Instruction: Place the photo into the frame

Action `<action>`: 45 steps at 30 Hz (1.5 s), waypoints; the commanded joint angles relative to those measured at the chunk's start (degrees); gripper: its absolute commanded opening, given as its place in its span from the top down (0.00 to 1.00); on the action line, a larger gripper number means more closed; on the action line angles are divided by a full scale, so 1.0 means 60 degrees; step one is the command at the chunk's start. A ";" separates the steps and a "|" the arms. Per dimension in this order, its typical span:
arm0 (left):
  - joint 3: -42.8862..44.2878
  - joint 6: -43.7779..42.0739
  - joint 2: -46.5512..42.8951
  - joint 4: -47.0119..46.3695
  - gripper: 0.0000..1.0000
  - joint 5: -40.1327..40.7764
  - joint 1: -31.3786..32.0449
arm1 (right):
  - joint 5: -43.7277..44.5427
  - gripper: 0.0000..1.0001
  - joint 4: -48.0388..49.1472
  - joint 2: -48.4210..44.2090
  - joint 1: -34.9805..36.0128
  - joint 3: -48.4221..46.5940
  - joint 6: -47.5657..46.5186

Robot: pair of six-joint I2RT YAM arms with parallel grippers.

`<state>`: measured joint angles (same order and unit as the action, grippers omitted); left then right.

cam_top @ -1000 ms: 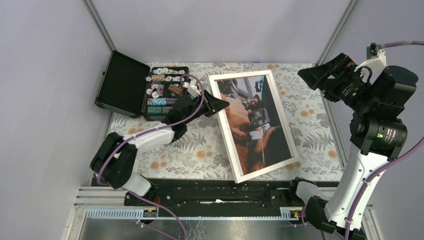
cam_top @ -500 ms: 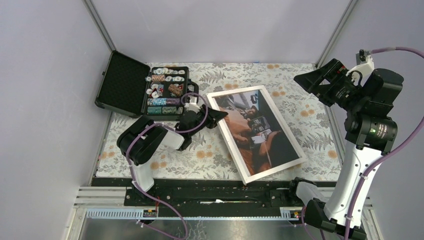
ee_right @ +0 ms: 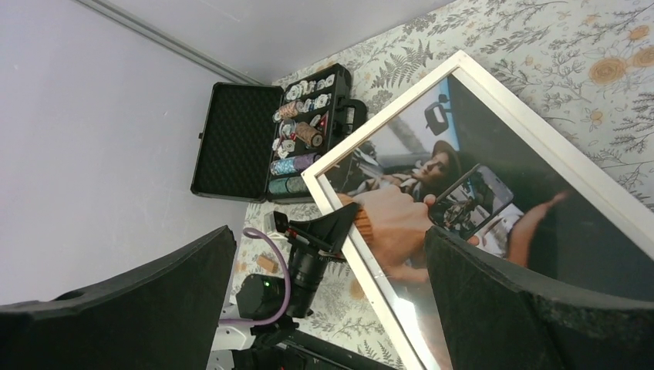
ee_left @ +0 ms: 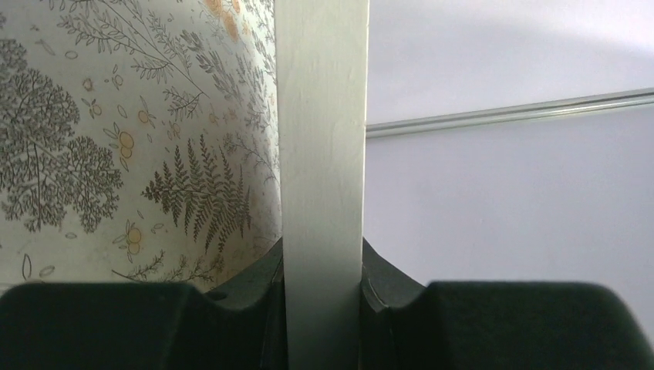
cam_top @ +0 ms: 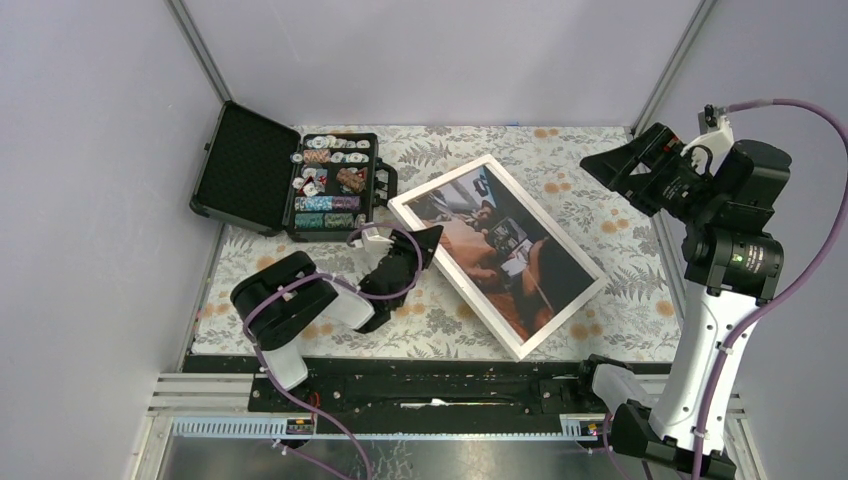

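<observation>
The frame (cam_top: 468, 297) is held up above the flowered tablecloth, turned diagonally, its pale rim around the photo (cam_top: 495, 250), whose dark picture faces up inside it. My left gripper (cam_top: 428, 238) is shut on the frame's long left edge near the far corner. In the left wrist view the pale frame edge (ee_left: 322, 154) runs straight between my left gripper's (ee_left: 322, 308) jaws. My right gripper (cam_top: 625, 170) is raised above the table's far right side, open and empty. The right wrist view looks down on the frame (ee_right: 540, 139), the photo (ee_right: 432, 208) and the left gripper (ee_right: 343, 223).
An open black case of poker chips (cam_top: 290, 180) sits at the far left of the table, just beyond the frame's far corner. Grey walls close the cell on the left, back and right. A black rail (cam_top: 430, 385) runs along the near edge.
My left arm has drawn back toward its base with the frame's edge in its grip. The frame has turned counterclockwise and moved toward the near left. My right gripper shifted slightly left.
</observation>
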<state>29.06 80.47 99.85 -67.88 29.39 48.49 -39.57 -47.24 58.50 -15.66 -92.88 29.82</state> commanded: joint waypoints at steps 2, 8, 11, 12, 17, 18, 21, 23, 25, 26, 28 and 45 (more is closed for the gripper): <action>0.0606 0.0232 0.0173 -0.2310 1.00 0.2254 0.0639 | -0.0203 0.00 0.0348 -0.0210 0.0187 0.0126 -0.0106; 0.0628 0.0641 0.0867 -0.2780 1.00 0.2979 0.1332 | -0.0187 0.00 0.0343 -0.0298 0.0233 0.0195 -0.0087; 0.0717 0.0819 0.1409 -0.3434 1.00 0.3668 0.1911 | -0.0187 0.00 0.0345 -0.0330 0.0237 0.0283 -0.0085; 0.0754 0.0916 0.1614 -0.3672 1.00 0.4026 0.2103 | -0.0194 0.00 0.0356 -0.0331 0.0237 0.0309 -0.0072; 0.1675 0.0985 0.2788 -0.3957 1.00 0.4971 0.2553 | -0.0289 0.00 0.0489 -0.0408 0.0237 0.0377 0.0089; 0.1908 0.1076 0.3079 -0.3990 1.00 0.5059 0.2601 | -0.0302 0.00 0.0478 -0.0407 0.0237 0.0367 0.0095; 0.2774 0.0415 0.3658 -0.4008 1.00 0.5215 0.2717 | -0.0364 0.00 0.0459 -0.0407 0.0237 0.0381 0.0079; 0.3280 0.0081 0.4044 -0.4009 1.00 0.5239 0.2768 | -0.0363 0.00 0.0443 -0.0416 0.0237 0.0412 0.0056; 0.3622 0.0094 0.4420 -0.4013 1.00 0.5222 0.2791 | -0.0377 0.00 0.0447 -0.0407 0.0237 0.0447 0.0041; 0.3752 0.0076 0.4603 -0.4012 1.00 0.5211 0.2799 | -0.0385 0.00 0.0447 -0.0416 0.0237 0.0463 0.0045; 0.3960 0.0195 0.4934 -0.4023 0.97 0.5210 0.2802 | -0.0426 0.00 0.0451 -0.0397 0.0244 0.0480 0.0039; 0.3902 0.2944 0.1849 0.4936 0.33 0.3150 0.2950 | -0.0422 0.00 0.0594 -0.0556 0.0266 0.0520 0.0365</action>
<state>49.78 89.12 118.26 -57.06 53.41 65.93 -40.23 -45.78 56.23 -14.61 -88.95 31.05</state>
